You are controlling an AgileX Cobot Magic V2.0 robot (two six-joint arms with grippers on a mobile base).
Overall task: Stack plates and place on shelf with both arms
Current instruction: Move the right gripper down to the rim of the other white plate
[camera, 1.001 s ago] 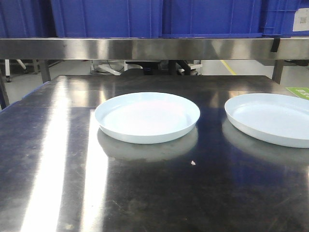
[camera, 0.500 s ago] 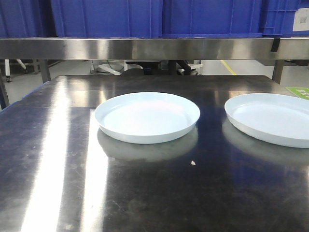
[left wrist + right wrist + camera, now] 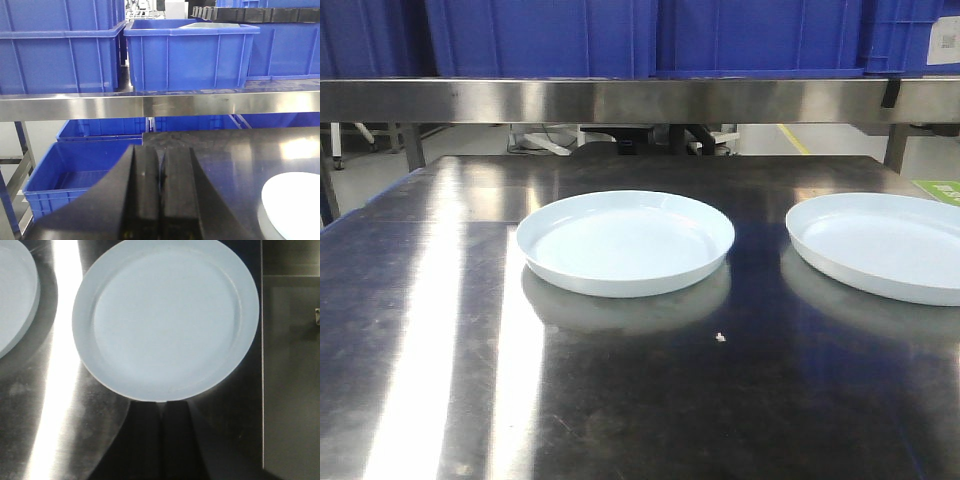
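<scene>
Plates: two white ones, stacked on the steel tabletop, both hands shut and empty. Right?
Not stacked. The front-facing view shows them side by side and apart on the tabletop: the centre plate and the edge plate, each lying flat on its own. The rest holds: both are white, and the left hand and right hand are shut and empty.

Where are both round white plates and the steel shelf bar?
Left round white plate (image 3: 625, 243), front view, centre.
Right round white plate (image 3: 882, 246), front view, base.
Steel shelf bar (image 3: 620, 100), front view, front face.
</scene>
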